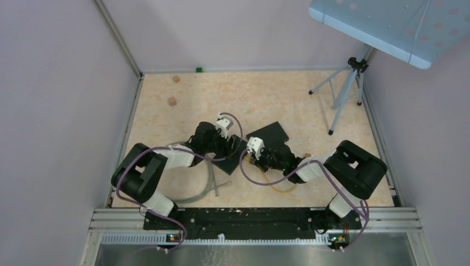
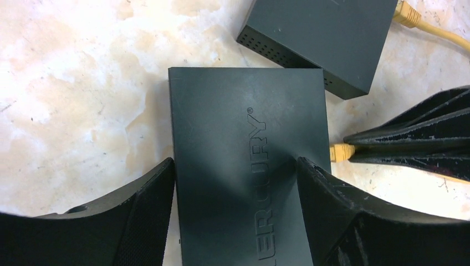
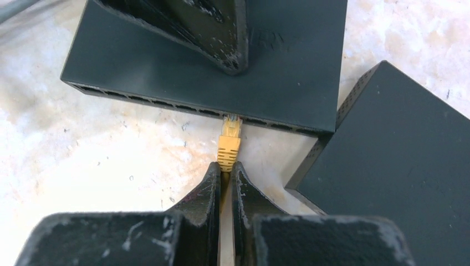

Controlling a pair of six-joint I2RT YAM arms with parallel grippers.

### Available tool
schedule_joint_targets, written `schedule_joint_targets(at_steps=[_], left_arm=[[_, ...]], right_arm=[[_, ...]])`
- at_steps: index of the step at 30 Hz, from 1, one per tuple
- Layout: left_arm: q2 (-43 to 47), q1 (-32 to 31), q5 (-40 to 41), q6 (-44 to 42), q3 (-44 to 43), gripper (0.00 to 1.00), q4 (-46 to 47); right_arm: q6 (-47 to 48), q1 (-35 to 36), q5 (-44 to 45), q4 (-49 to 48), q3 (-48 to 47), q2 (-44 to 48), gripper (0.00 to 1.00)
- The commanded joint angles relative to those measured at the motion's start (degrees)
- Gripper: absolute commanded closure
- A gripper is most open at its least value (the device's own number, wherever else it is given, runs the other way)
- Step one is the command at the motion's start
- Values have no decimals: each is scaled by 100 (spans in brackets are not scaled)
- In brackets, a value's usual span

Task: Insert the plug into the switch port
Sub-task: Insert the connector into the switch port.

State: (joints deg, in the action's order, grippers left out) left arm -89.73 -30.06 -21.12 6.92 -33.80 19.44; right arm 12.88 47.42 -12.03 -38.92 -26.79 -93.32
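The switch is a flat dark box lying on the table, with a row of ports along one side. My left gripper is open and straddles it. One finger stands beside its far edge, and the other finger reaches over its top near the port side. My right gripper is shut on the yellow cable just behind the plug. The plug's clear tip is at the mouth of a port; how deep it sits is hidden. From above, both grippers meet at the switch.
A second dark box lies close beside the switch, with another yellow plug at its side. Yellow cable loops under the right arm. A grey cable lies near the left arm. A tripod stands back right; small wooden blocks lie back left.
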Motion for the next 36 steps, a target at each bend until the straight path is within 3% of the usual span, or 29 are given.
schedule_joint_targets(at_steps=[1,8,24,36], left_arm=[[-443,-908,-2501,453,121,24,-360],[-302,-1041,-2467,555,213,25,-294],[491,86,-601,976,-360,8,-794],[474,339,-43,1081,-546,3,-829]], right_arm=[[-358,57,123,-2029,-1064,-148,100],[-732,57,1179,-2389,-941,-88,100],[-513,58,776,-1281,809,1262,100],[-401,57,361,-880,797,878,100]])
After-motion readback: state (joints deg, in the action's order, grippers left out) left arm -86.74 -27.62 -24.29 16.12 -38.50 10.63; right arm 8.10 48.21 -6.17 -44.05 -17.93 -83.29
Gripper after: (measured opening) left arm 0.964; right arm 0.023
